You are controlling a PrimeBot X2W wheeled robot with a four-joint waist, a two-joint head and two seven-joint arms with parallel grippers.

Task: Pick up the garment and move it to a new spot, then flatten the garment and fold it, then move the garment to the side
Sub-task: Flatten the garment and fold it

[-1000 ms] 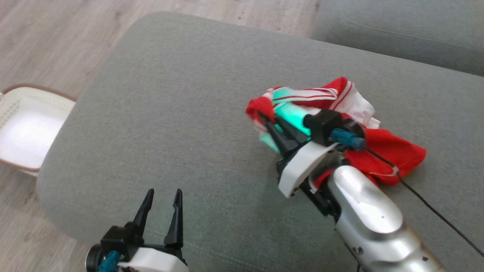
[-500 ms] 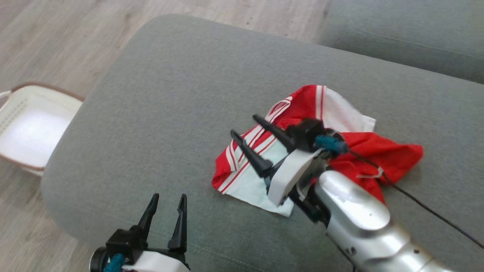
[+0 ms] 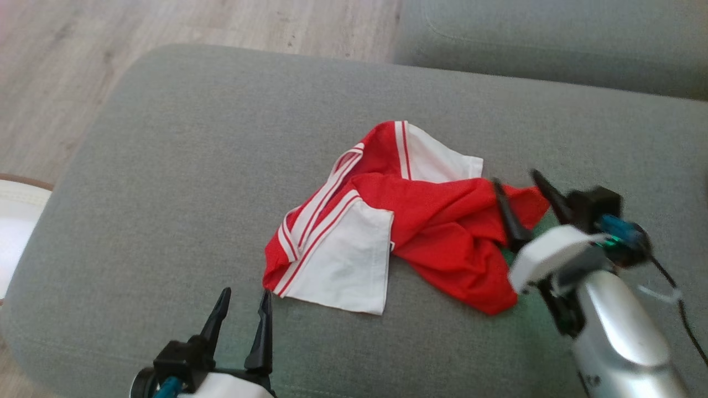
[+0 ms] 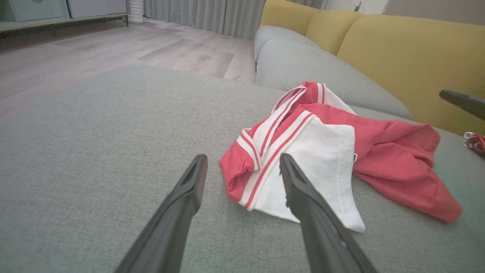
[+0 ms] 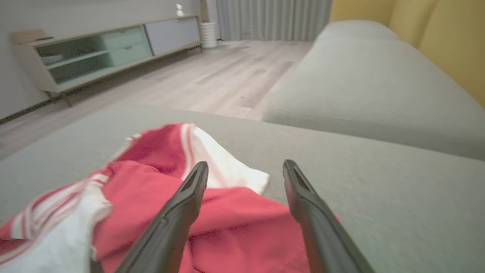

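Nearest the robot, the left gripper hung low over the front edge of the grey cushion, its two dark fingers spread wide and empty. It was pointed toward the cloth, probably parked there ready to help with the flattening.

Just beyond its fingertips lay the garment – a red piece with white panels and striped trim. It rested crumpled near the middle of the cushion, one white panel turned toward the robot and the red part bunched to the right. It sat well inside the cushion's edges, which left room on every side to spread it out. Judged from its lie, the flattening and folding were not yet done.

At the garment's right end stood the right gripper, its jaws wide apart and holding nothing. The right wrist view showed red cloth lying beneath the fingers rather than between them – whether the tips touched it could not be told. That placement suited a fresh grasp on the bunched red edge.

Farther off came a second grey cushion and the wooden floor, with a pale basket at the left edge.
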